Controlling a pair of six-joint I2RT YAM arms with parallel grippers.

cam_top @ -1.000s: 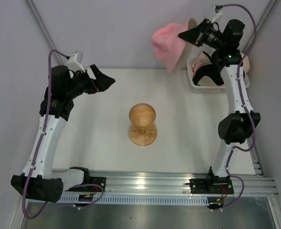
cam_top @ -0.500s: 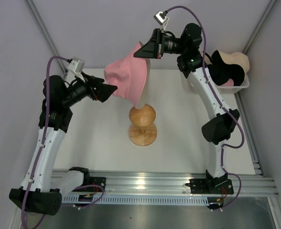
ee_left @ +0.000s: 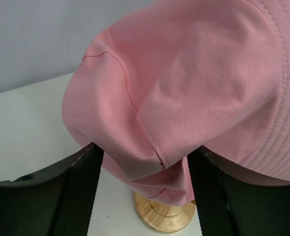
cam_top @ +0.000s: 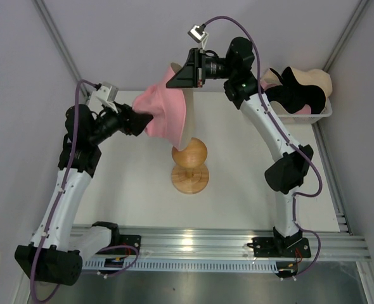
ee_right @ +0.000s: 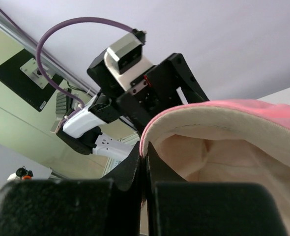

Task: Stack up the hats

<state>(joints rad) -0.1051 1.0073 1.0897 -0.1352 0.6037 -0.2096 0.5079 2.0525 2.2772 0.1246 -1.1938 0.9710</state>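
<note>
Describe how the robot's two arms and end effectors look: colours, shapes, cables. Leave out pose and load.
The left arm and right arm have slim white links joined by bulky black joints. A purple cable loops along each. The left end effector and right end effector are black and wedge-shaped, each with a small white camera box on its wrist.
</note>
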